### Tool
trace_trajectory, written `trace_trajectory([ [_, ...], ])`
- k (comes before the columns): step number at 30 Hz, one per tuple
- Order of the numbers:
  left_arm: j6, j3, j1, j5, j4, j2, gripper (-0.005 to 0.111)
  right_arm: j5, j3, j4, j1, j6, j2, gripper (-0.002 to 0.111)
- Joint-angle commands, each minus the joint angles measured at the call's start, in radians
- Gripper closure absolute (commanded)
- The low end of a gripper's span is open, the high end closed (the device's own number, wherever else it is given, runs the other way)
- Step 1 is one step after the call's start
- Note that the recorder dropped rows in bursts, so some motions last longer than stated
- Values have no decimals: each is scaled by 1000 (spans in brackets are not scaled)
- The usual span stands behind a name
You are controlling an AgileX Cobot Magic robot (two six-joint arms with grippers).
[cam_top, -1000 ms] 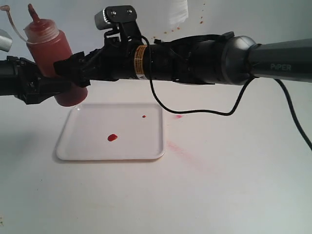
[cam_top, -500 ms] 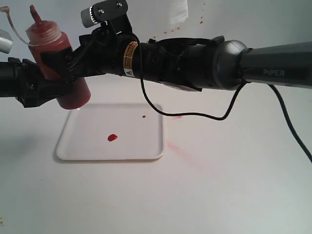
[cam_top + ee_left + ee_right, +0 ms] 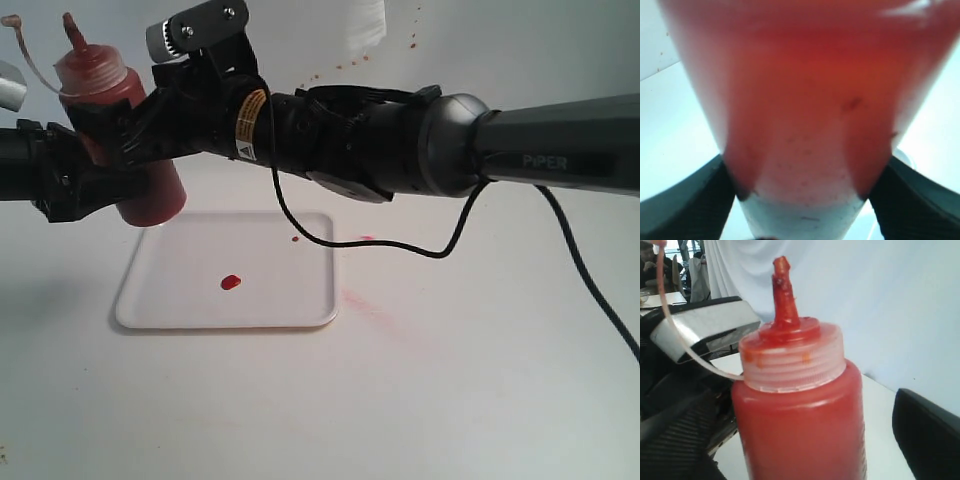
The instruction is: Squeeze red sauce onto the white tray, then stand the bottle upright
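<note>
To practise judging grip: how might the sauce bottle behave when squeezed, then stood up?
The bottle, translucent plastic, probably gives under pressure. It looks full nearly to the neck, so likely heavy for its size. Tall and narrow, it may tip.

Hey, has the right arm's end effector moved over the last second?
Yes. Judged against the white tray, the right end effector has shifted left and slightly up, and its fingers now flank the bottle.

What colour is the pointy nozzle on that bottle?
Red; the nozzle shows best in the right wrist view.
</note>
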Motion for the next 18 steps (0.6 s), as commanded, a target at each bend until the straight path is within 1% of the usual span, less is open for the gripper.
trace_trajectory([
  [1,-12,-7,-4,48,-35,-8,104,7,-48,15,11,-18,43,21],
  [4,-13,-7,-4,48,-19,-8,104,35,-113,12,18,-18,65,21],
  [7,-13,-7,-4,59,-19,-8,104,121,-157,11,28,-18,86,21],
  [16,-10,-7,-4,69,-38,-8,104,101,-160,8,40,-18,112,21],
  [18,-12,-7,-4,69,-35,-8,104,96,-160,8,40,-18,113,25],
])
